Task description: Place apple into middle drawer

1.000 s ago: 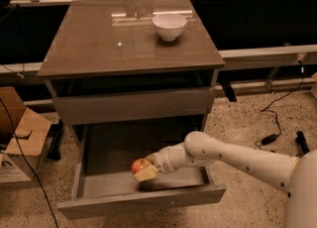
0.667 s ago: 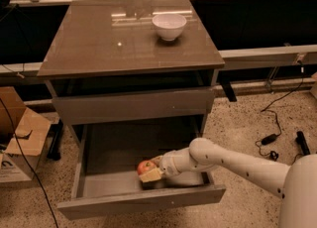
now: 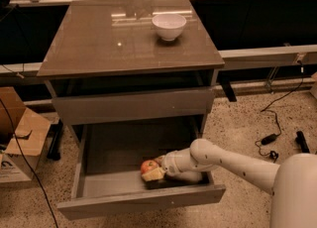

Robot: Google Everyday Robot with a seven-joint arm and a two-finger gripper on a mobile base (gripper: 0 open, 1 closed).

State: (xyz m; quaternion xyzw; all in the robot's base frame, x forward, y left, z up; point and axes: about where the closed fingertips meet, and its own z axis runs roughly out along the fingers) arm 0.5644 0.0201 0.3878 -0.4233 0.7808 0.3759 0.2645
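Note:
The middle drawer is pulled out wide below the shut grey drawer front. The red-orange apple is low inside the drawer, near its front wall. My gripper reaches in from the right on the white arm, with its pale fingers around the apple, down at the drawer floor. The part of the gripper behind the apple is hidden by the apple.
A white bowl stands on the cabinet top. A cardboard box sits on the floor to the left. Cables and a power adapter lie on the speckled floor to the right.
The gripper with the apple has moved lower and nearer the drawer's front wall, and a little to the right.

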